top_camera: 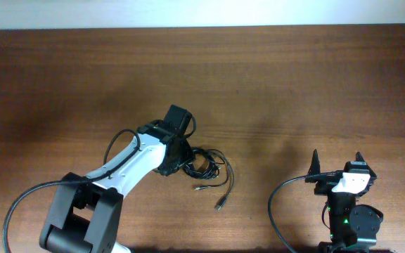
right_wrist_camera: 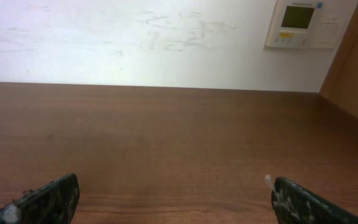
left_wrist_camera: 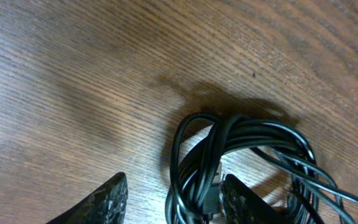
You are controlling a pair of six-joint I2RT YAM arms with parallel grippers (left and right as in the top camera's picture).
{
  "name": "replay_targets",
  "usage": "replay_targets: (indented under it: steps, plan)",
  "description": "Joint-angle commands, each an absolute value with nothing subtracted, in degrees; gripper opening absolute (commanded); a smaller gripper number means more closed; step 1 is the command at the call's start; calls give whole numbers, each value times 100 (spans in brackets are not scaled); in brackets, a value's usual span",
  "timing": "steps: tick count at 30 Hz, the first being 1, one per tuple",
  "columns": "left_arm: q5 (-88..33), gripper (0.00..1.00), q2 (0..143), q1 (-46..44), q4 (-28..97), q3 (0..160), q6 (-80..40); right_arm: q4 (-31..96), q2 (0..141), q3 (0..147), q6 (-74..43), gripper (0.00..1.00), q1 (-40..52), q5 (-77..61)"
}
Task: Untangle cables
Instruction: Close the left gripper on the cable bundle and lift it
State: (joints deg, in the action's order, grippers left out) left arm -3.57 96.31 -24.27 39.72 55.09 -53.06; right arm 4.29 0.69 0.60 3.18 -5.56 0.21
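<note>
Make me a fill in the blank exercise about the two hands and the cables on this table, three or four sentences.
The cables lie bundled on the table and are coloured ____.
The left hand is at the bundle with its jaws ____.
The right hand is open and holds ____.
Beyond it, a panel hangs on the ____.
Missing words: black; open; nothing; wall.

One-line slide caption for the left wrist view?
Left gripper, open, straddles one side of the coiled cables on the wooden table.
</note>
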Motion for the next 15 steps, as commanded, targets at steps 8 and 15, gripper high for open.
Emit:
replay_targets:
  steps: [8, 15]
  plan:
    - [-23, 38, 10031, -2462, 3754, 5555, -5601, 462, 43, 32, 294, 98, -526, 69]
    - [-342, 0, 10178, -2486, 3754, 5564, -5734, 462, 43, 32, 292, 98, -526, 69]
